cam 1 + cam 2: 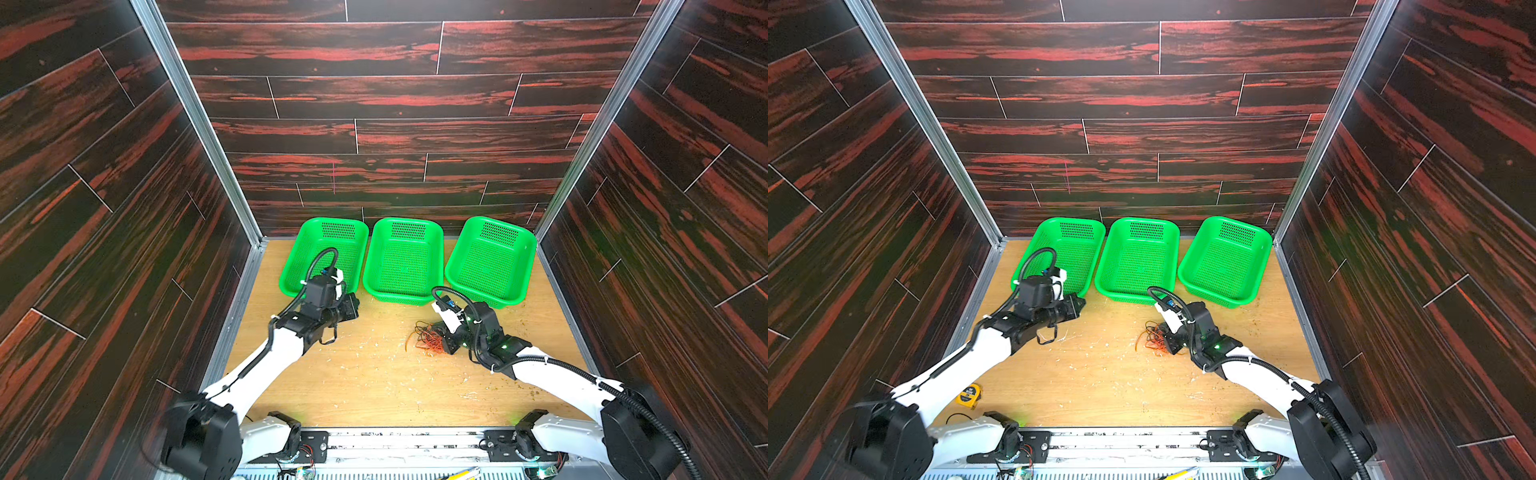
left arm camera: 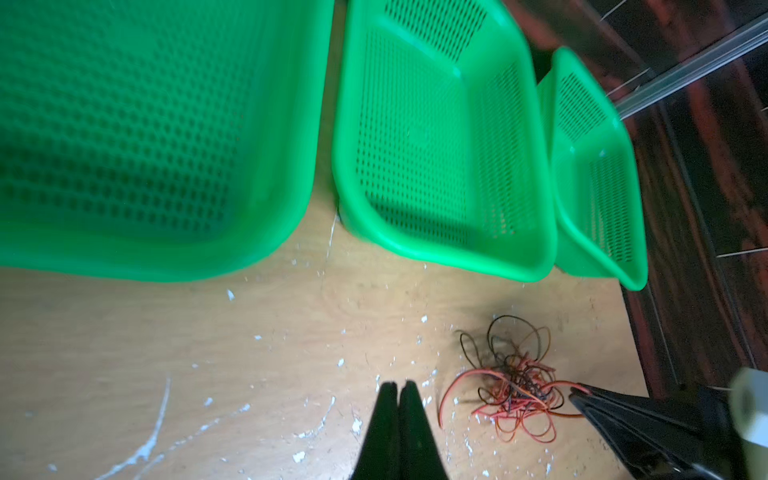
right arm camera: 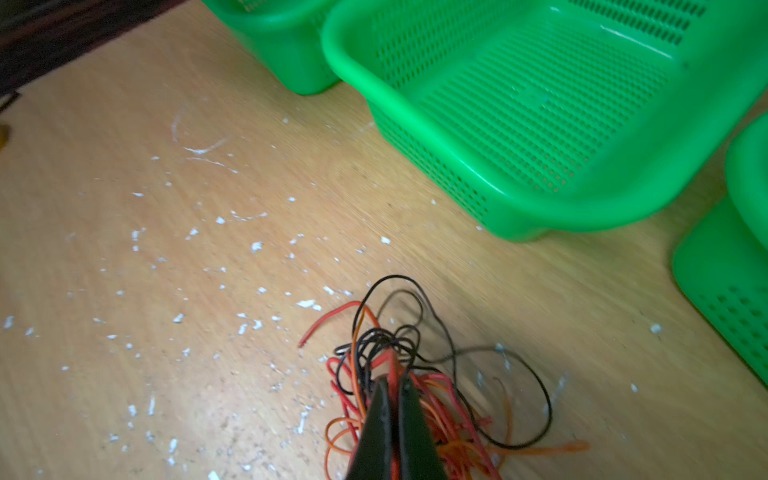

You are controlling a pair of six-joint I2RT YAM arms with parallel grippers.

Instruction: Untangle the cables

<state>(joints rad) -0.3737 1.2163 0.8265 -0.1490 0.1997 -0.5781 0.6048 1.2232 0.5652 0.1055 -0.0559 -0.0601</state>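
Three tangled cables (image 2: 513, 392) in right hand (image 3: 392, 382)

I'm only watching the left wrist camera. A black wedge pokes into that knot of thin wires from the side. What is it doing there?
Observer: That is the right tool. The right wrist view shows it shut on the red cable inside the tangle of cables.
Operator: Is anything in the green baskets? The nearest one runs off my picture.
Observer: In both top views the left basket, middle basket and right basket show bare mesh, though the left arm hides part of the left one.
Operator: Anything else lying around?
Observer: In a top view, a yellow tape measure lies on the table beside the left arm.
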